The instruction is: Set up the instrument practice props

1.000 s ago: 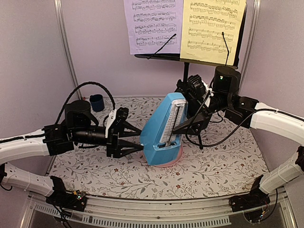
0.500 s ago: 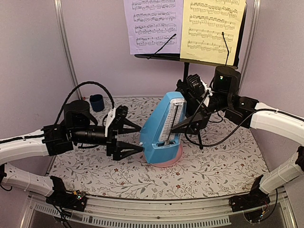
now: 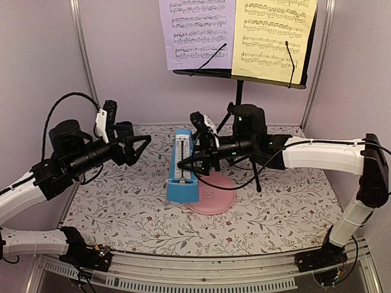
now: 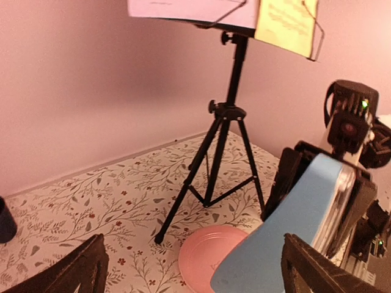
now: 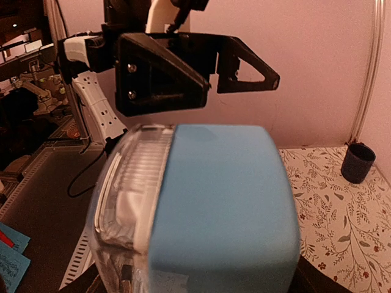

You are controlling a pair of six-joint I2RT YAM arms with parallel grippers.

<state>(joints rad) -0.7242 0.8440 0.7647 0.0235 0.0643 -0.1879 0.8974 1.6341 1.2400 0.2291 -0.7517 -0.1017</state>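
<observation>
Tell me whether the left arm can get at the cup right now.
Probably yes. The cup stands alone near the back wall, well below and beyond the open left fingers, with nothing between them; the metronome is off to the other side.

Top camera looks down — wrist cameras, closer, share the metronome.

Blue metronome, pink plate, lilac sheet and yellow sheet printed in black notes, black music stand, dark blue cup, white tablecloth with leafy vines.
</observation>
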